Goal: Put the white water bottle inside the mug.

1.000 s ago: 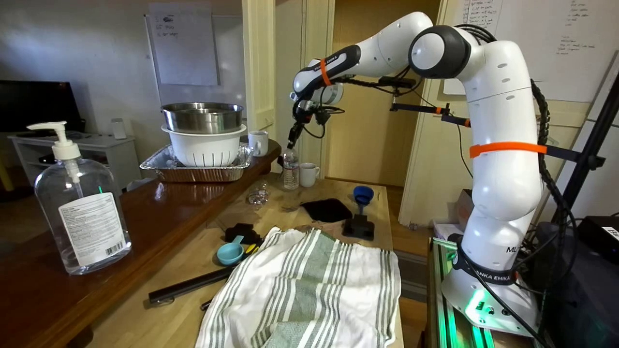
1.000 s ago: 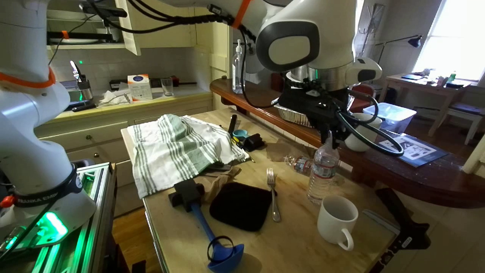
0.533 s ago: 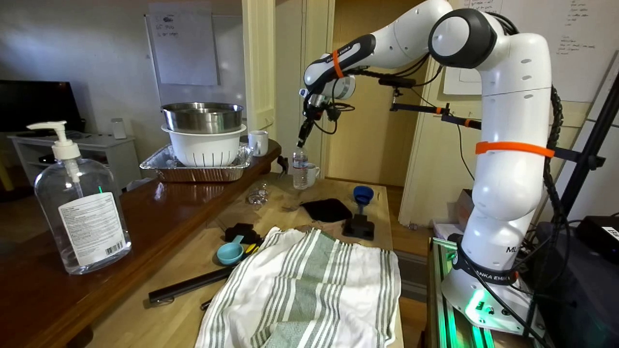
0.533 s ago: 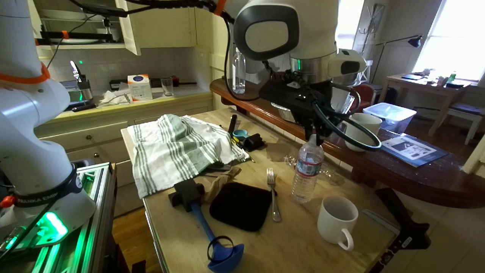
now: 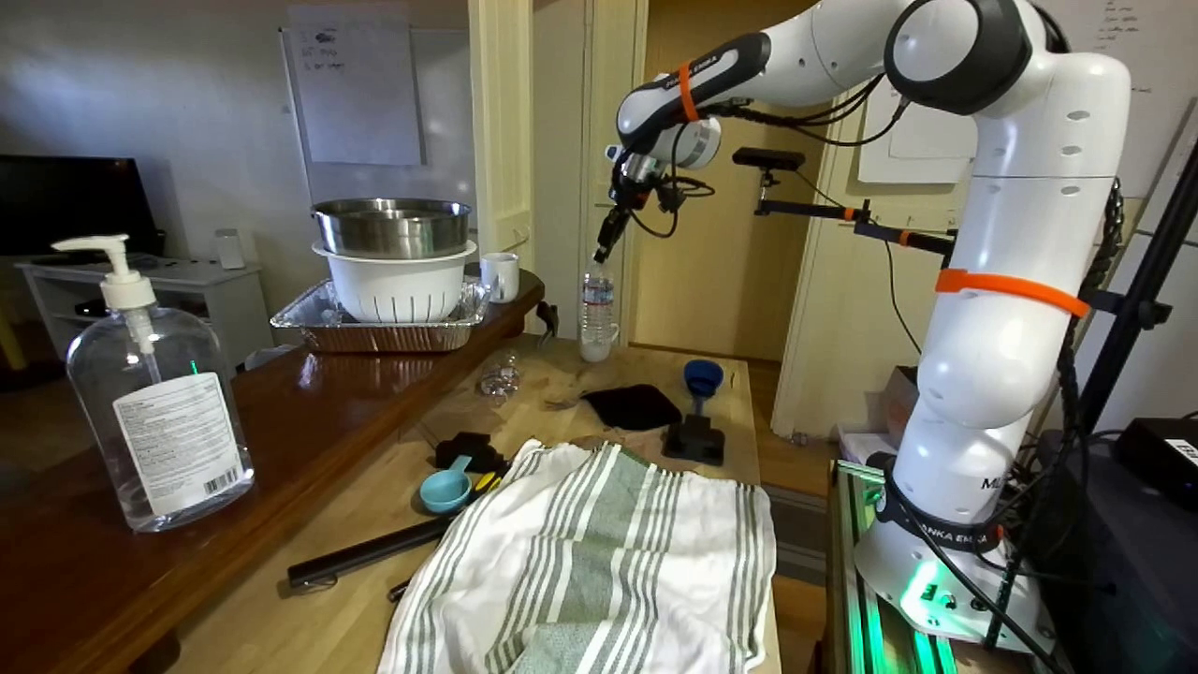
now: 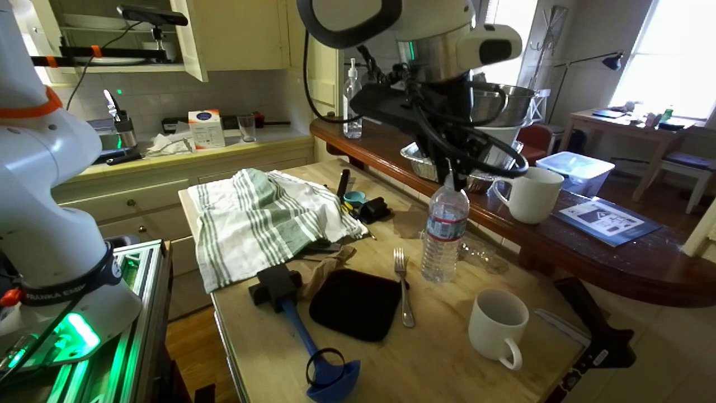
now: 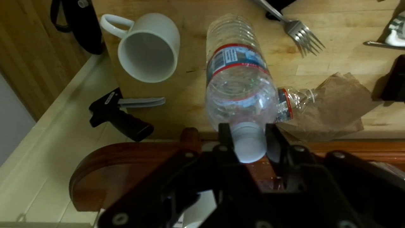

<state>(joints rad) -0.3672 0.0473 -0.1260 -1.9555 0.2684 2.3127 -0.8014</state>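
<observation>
Evidently, the black two-finger gripper (image 7: 248,137) has its jaws close in on the white cap (image 7: 250,147), pinching the clear plastic water bottle (image 7: 237,74) there, presumably so its base can enter first. It hangs nearly upright, seemingly off the pale wooden table (image 6: 428,358), apart from the mouth-up white ceramic mug (image 6: 491,334), the likely target. Beyond, another white mug (image 6: 532,197) stands on the brown wooden shelf (image 6: 643,266).

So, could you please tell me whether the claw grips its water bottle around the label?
No, in the wrist view the claw holds the water bottle by its pale cap, the label sitting lower down.
</observation>
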